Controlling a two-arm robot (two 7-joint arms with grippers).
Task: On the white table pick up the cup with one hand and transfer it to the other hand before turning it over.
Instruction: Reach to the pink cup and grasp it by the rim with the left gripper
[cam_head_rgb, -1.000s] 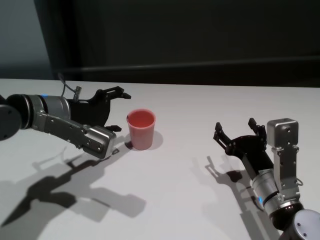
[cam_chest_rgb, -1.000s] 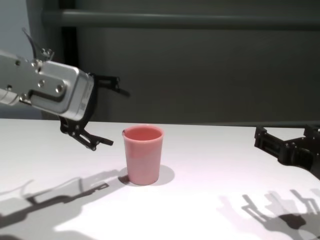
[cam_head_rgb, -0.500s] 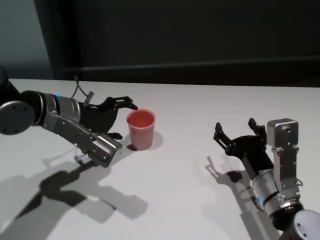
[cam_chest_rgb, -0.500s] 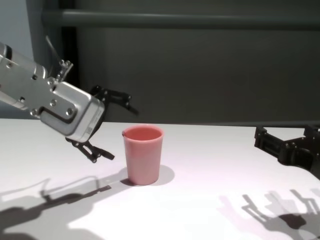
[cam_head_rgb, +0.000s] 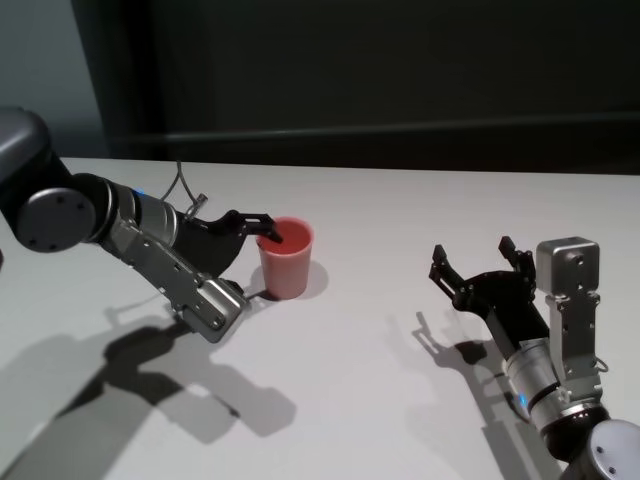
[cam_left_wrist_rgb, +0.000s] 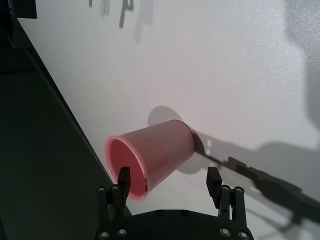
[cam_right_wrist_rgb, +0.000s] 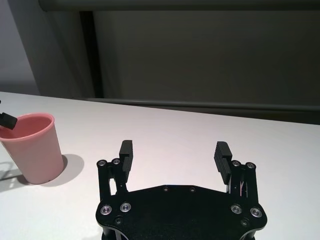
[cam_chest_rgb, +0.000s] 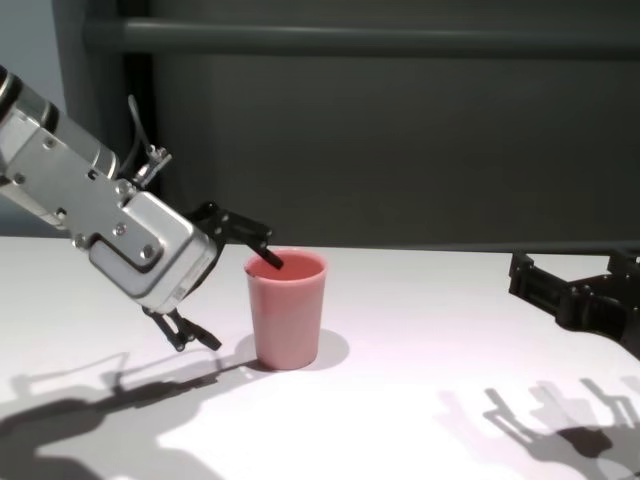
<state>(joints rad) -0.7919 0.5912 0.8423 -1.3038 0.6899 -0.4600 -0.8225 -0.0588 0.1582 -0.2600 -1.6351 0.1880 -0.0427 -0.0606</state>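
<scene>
The small pink plastic tumbler, the cup, stood upright on the broad matte white table, rim up, left of centre and nearer the far edge than the near one. It cast a soft shadow on the tabletop around its base. In the chest view the cup showed its taper clearly, wider at the rim than at the foot.

The left gripper was at the cup, reaching in from the robot's left with its black fingers spread wide apart and nothing yet clasped. One finger hung over the rim with its tip at or just inside the mouth; whether it touched the plastic could not be told. The other finger sat low beside the cup's outer wall near the table. The left wrist view showed the same straddle: the cup lay between the two fingertips, one tip in front of the rim and the other clear of the wall, with the left gripper released.

The right gripper rested low over the table well to the robot's right, far from the cup, its fingers also spread and empty. In its own wrist view the right gripper faced the dark back wall, with the cup off to one side.
</scene>
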